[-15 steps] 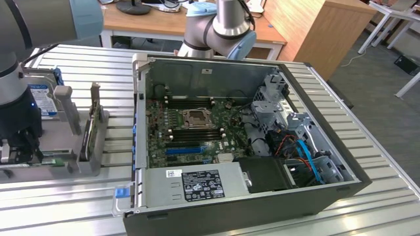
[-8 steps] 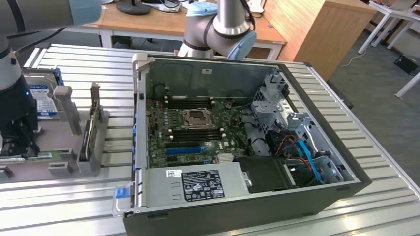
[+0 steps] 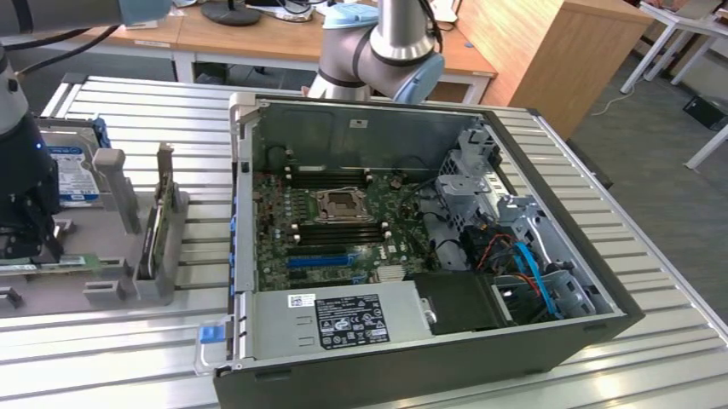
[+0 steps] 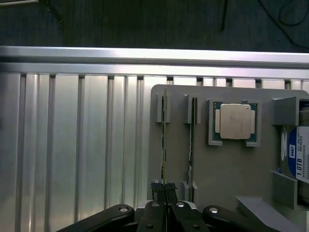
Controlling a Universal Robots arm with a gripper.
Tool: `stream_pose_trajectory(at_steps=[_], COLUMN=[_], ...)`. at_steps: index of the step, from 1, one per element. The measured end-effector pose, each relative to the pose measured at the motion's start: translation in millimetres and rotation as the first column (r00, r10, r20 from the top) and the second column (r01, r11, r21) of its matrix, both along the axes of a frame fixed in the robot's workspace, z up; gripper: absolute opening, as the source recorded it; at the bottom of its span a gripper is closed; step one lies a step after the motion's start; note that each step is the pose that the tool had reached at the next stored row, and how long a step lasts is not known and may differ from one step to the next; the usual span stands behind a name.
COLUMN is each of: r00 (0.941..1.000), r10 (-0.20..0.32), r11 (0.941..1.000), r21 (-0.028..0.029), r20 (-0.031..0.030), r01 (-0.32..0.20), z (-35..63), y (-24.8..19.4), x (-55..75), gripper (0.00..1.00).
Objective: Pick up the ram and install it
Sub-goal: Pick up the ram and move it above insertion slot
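Jaws: closed tight on the ram (image 4: pixel 164 140), gripping its thin edge.
Ram: standing on edge in grey holder (image 4: pixel 231 174).
Holder: exterior view's lower left.

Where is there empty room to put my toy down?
Bare table slats lie at the exterior view's right of the computer case, and between the gray tray and the table's near edge. Tray and case are crowded.

Table (image 4: pixel 72 145) ribbed shiny metal; holder tray (image 4: pixel 231 169) matt plastic; end effector (image 4: pixel 165 186) glossy black.
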State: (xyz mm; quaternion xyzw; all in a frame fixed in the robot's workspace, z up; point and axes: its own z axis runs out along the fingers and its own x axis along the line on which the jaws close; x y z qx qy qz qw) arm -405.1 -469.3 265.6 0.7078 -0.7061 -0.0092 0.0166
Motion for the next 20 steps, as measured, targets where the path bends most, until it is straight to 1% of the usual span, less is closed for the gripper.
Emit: stream_pose_trajectory(at_steps=[13, 20], r00=[1.0, 1.0], r10=[0.0, 0.0], r11=[1.0, 1.0], r21=[0.0, 0.0], r20=[0.0, 0.0], r01=[0.0, 0.0], z=[16.3, 29.7], y=[0.0, 0.0], x=[0.0, 0.0], gripper=[0.11, 0.11])
